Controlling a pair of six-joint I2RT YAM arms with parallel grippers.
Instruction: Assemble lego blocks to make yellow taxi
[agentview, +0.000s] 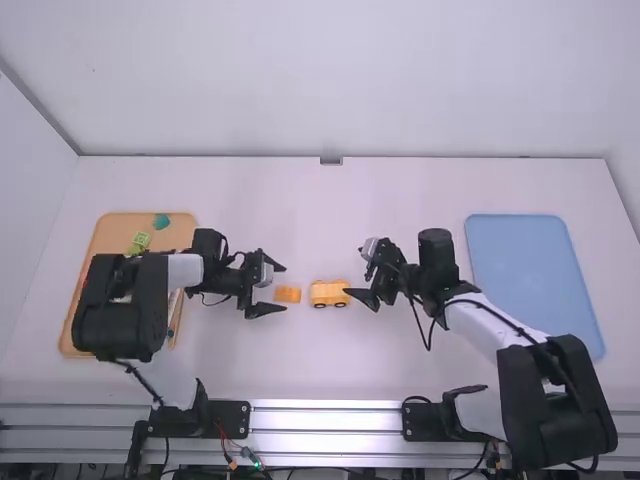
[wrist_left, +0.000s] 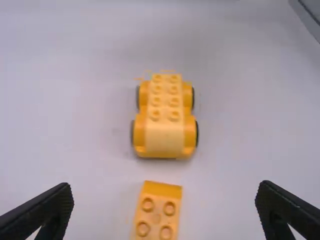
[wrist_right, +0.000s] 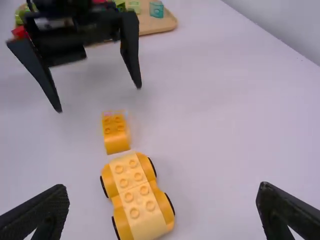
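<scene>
L gripper: jaws apart, at brick
R gripper: jaws apart, nr chassis
Wheeled chassis: upright, mid-table, nearer near edge; prob. needs steadying
Yellow studded brick: loose, chassis's left-edge side; step prob. pick-up, next grip, lift, press atop chassis

The yellow car base and yellow block are plastic, smooth between bumpy studs. The white table looks smooth and matt, the tan tray like wood, the blue tray smooth and matt, the ribbed rail like metal.
</scene>
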